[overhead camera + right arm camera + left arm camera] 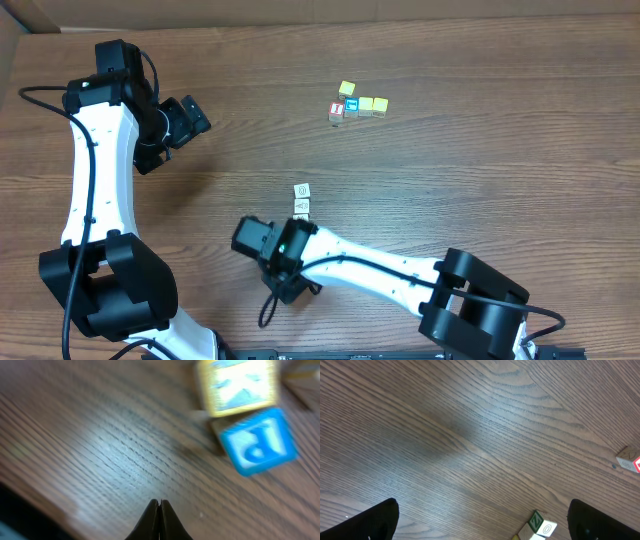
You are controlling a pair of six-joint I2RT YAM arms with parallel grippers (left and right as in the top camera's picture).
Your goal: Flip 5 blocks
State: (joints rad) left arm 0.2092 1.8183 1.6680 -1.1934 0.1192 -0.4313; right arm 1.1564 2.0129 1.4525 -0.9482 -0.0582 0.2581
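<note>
While the right gripper (159, 505) sits pinched closed on nothing near the six o'clock edge of the table (480, 200), the blue "P" block (257, 442) lies at its two o'clock with a whitish block (239, 385) just beside it. Over at ten o'clock the left gripper (190, 117) hangs with jaws spread wide and empty, well apart from them.

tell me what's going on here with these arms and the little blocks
The right arm's fingers are shut and empty, low over the table beside a blue P block and a whitish block. The left arm's fingers are wide open, holding nothing, with a green Z block at the edge of its view. No block is gripped right now.
</note>
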